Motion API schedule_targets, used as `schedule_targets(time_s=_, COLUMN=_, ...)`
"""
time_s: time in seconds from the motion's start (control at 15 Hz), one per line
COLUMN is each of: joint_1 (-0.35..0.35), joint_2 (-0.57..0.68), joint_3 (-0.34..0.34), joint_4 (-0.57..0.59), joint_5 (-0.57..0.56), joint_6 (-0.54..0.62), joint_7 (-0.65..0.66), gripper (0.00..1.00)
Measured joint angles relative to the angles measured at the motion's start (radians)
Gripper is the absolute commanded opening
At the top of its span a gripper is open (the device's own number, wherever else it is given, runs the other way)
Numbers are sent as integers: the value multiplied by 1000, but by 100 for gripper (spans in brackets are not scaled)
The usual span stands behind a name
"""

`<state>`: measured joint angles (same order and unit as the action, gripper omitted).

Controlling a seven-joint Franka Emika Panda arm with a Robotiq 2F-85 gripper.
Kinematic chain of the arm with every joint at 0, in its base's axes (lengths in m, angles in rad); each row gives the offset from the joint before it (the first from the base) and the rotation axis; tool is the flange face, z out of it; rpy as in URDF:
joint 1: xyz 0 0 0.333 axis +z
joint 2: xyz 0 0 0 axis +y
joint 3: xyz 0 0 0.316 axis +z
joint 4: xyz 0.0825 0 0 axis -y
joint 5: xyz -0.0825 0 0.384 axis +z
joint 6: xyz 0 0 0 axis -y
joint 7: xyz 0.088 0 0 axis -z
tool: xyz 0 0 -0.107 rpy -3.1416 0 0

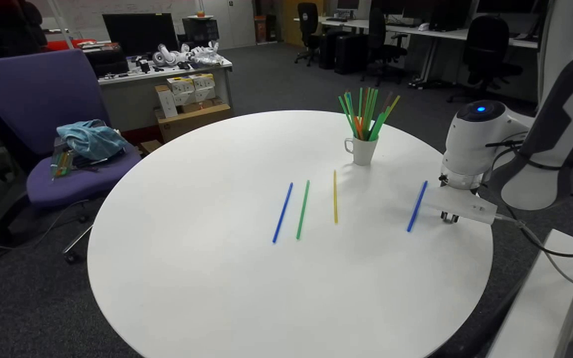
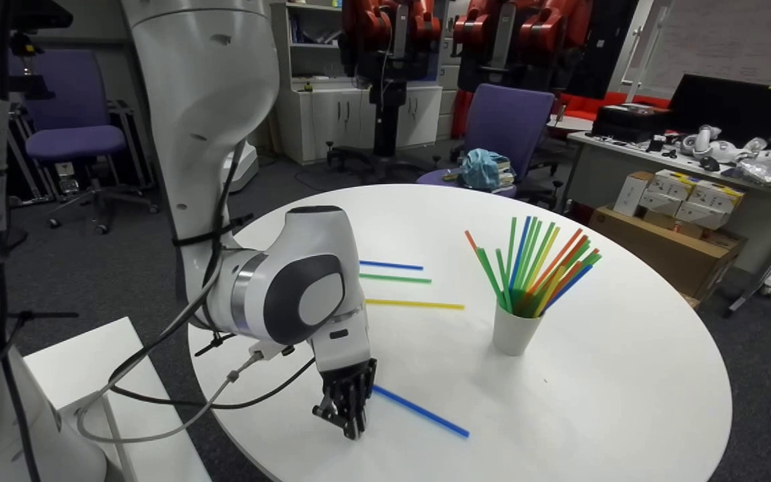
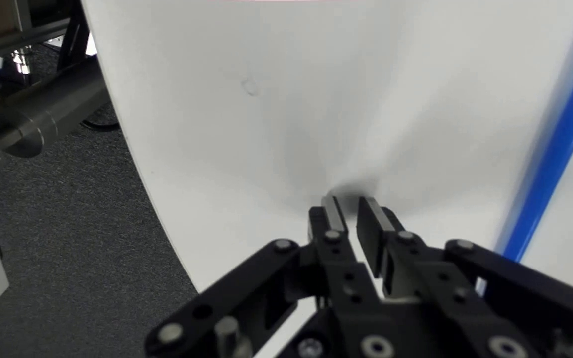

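Tool (image 3: pixel 348 210) narrow, slim gap visible; stands low at surface (image 3: pixel 207 124), near but clear of blue straw (image 3: pixel 560 149).

On the table (image 1: pixel 192 223), a straw (image 1: pixel 417 206) lies between gripper (image 3: pixel 349 206) and mug (image 1: pixel 364 152).

The wrist view's right edge cuts off the blue straw (image 3: pixel 560 149).

You've got glossy, smooth plastic on that blue straw (image 3: pixel 562 139), while your gripper (image 3: pixel 349 209) is mostly matt with metal-looking screw heads (image 3: pixel 310 347). Your white tabletop (image 1: pixel 217 278)'s smooth with a soft sheen, the mug (image 1: pixel 364 152) looks ceramic, the purple chair (image 1: pixel 38 89) is matt cloth, and that carpet (image 3: pixel 107 278) looks pretty rough.
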<state>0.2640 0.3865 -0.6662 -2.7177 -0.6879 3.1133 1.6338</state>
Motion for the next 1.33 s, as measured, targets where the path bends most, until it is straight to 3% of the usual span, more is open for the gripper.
schedule_targets(time_s=0.47, joint_1=69, joint_2=0, joint_3=-32, joint_4=21, joint_5=1, joint_6=11, joint_7=28, gripper=100)
schedule_targets(time_s=0.8, joint_1=87, joint_2=0, joint_3=-31, joint_4=48, joint_5=4, joint_6=16, joint_7=43, gripper=100)
schedule_targets(time_s=1.0, joint_1=87, joint_2=21, joint_3=-11, joint_4=67, joint_5=5, joint_6=100, joint_7=43, gripper=100)
schedule_targets(time_s=1.13, joint_1=83, joint_2=53, joint_3=10, joint_4=78, joint_5=7, joint_6=167, joint_7=43, gripper=100)
schedule_targets(time_s=1.2, joint_1=73, joint_2=70, joint_3=28, joint_4=84, joint_5=7, joint_6=191, joint_7=43, gripper=95)
schedule_targets(time_s=1.27, joint_1=59, joint_2=84, joint_3=50, joint_4=88, joint_5=7, joint_6=204, joint_7=43, gripper=99)
schedule_targets(time_s=1.33, joint_1=37, joint_2=95, joint_3=78, joint_4=92, joint_5=7, joint_6=208, joint_7=43, gripper=97)
